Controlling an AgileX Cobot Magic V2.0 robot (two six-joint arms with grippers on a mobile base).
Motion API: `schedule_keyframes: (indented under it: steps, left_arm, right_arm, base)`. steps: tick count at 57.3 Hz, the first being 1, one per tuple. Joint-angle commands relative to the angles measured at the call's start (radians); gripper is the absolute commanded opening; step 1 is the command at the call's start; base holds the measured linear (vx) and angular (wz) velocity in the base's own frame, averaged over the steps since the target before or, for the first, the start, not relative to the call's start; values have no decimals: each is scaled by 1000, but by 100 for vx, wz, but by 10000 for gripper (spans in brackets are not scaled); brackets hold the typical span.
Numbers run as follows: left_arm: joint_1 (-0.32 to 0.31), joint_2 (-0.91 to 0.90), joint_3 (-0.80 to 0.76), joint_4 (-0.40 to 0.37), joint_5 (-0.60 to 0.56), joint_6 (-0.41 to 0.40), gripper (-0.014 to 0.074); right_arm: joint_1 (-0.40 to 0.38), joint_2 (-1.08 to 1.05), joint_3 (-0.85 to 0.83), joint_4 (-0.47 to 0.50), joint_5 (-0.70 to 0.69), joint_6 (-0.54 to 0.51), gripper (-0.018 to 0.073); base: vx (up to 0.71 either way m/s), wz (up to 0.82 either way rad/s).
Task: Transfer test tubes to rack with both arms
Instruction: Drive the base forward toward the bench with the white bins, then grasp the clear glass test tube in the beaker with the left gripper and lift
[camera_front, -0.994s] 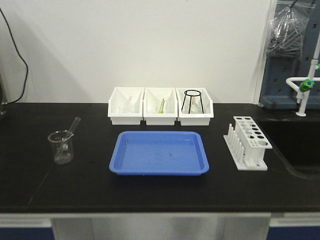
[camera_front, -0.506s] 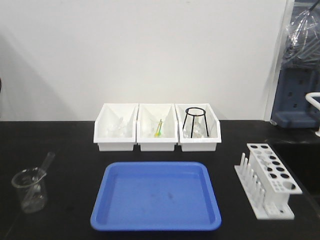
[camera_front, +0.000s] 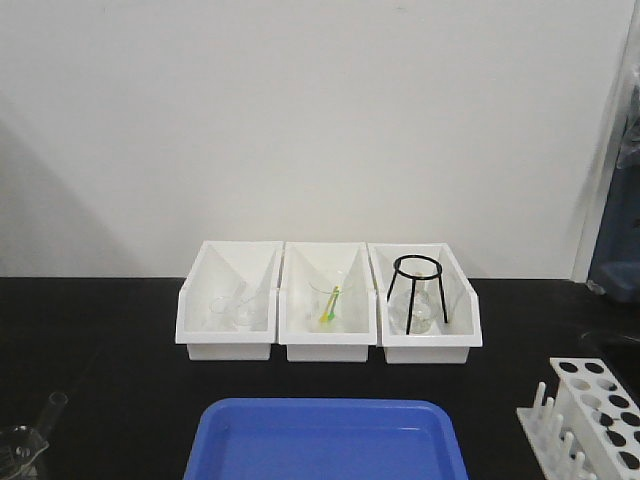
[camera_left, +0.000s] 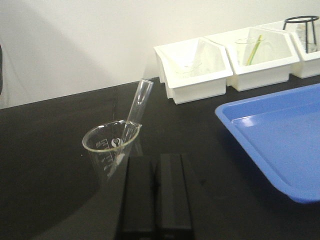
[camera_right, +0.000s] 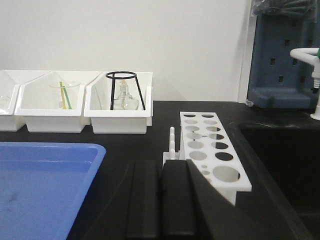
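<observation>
Rack (camera_front: 585, 392), bins (camera_front: 328, 352) nearer; black counter (camera_front: 100, 340), white wall (camera_front: 300, 120)

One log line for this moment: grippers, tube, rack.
left gripper shut, empty | slim clear glass test tube leaning in clear glass beaker | right gripper shut, empty | white plastic rack visible holes empty

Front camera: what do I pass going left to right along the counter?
First the beaker with a test tube leaning in it → left white bin → middle white bin → right white bin holding the black tripod stand → test tube rack. The blue tray spans below the bins, so it is left out.
</observation>
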Motion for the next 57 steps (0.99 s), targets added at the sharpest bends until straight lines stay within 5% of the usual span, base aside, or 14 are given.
schedule_keyframes:
  steps: [1, 57]
  left_arm:
    - [2, -11, 26, -3, -82, -1, -20]
    - [2, -11, 26, -1, -87, 2, -20]
  right_arm:
    - [-6, -8, 12, -6, -90, -10, -8]
    - [-6, -8, 12, -6, -90, -10, -8]
  base:
    - [24, 9]
    - [5, 0]
